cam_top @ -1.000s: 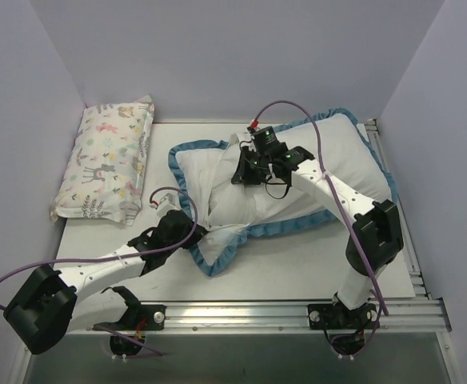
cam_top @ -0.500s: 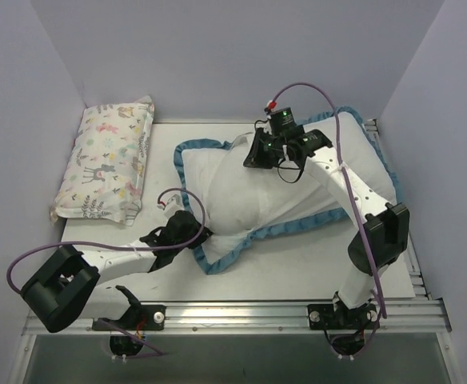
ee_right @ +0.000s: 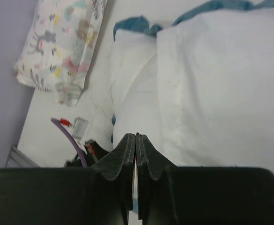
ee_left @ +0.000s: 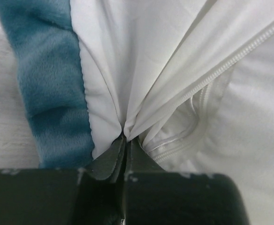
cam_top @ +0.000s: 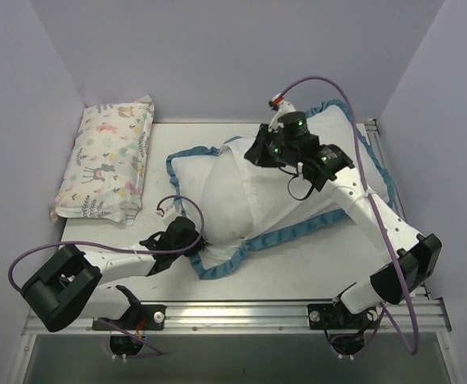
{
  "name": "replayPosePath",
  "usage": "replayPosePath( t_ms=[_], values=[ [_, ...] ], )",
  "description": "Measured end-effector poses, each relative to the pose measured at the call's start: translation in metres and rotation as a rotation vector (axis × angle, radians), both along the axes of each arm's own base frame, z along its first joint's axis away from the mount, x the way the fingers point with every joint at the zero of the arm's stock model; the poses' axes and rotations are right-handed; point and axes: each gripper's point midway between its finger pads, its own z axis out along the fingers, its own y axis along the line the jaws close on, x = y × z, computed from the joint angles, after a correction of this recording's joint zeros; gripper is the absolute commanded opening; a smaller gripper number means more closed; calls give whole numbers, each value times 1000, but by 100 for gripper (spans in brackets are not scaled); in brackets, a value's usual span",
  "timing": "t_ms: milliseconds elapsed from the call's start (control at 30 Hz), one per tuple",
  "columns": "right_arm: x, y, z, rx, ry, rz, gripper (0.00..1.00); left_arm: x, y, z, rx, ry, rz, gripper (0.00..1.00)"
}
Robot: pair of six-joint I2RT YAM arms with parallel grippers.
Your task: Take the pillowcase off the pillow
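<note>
**Q:** Two arms on this, so which one does the pulling?

**Me:** Left, I reckon. My left gripper (ee_left: pixel 125 140) is clamped on the white fabric pillowcase with the teal-blue ruffled edge (cam_top: pixel 217 260), right by its zipper (ee_left: pixel 231 56) at the near-left corner. The right gripper (ee_right: pixel 136 140) hangs over the far end, fingers pressed together, seemingly on nothing. The big plain white stuffed pillow (cam_top: pixel 221 196) runs near-left to far-right between them.

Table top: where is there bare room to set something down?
Two bare patches: the strip between the printed pillow and the blue ruffle of the pillowcase, and the near-right stretch between that ruffle and the front rail. The middle and far right are crowded by the pillow, with the left arm and right arm reaching over.
</note>
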Motion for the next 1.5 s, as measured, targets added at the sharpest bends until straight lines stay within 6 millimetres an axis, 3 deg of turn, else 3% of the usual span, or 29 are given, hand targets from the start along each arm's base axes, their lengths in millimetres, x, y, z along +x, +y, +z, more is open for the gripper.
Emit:
replayPosePath(
  t_ms=[133,167,200,367,567,733,867,967,1067,1100,1167,1200,1367,1500],
  values=[
    [-66,29,-51,-147,19,150,31,-6,7,5,-6,-17,-3,0],
    [-80,33,-63,-192,18,176,44,-8,8,6,-5,-22,-4,0],
    [-94,39,-75,-236,10,207,49,-9,10,7,-3,-26,-6,0],
    [-137,51,-115,-412,-50,316,71,-14,16,13,6,-42,-11,0],
    [-148,75,-127,-492,-138,354,84,-15,18,16,6,-47,-13,0],
    [-138,86,-165,-554,-114,346,94,-17,20,17,-2,-54,-11,0],
    [-129,90,-191,-595,-95,327,95,-18,22,17,-1,-55,1,0],
    [-121,92,-209,-614,-73,302,91,-18,26,15,4,-52,14,0],
    [-106,89,-226,-613,-28,262,73,-19,28,17,7,-55,21,0],
    [-102,89,-229,-607,-12,251,41,-18,28,18,5,-61,24,0],
    [-92,85,-231,-590,12,223,24,-17,30,22,3,-73,32,0],
    [-89,84,-230,-574,29,216,1,-16,30,23,1,-79,35,0],
    [-78,78,-222,-464,135,203,0,-11,30,27,3,-96,47,0],
    [-67,68,-203,-345,230,193,0,-4,23,31,-6,-105,48,0]
  ],
)
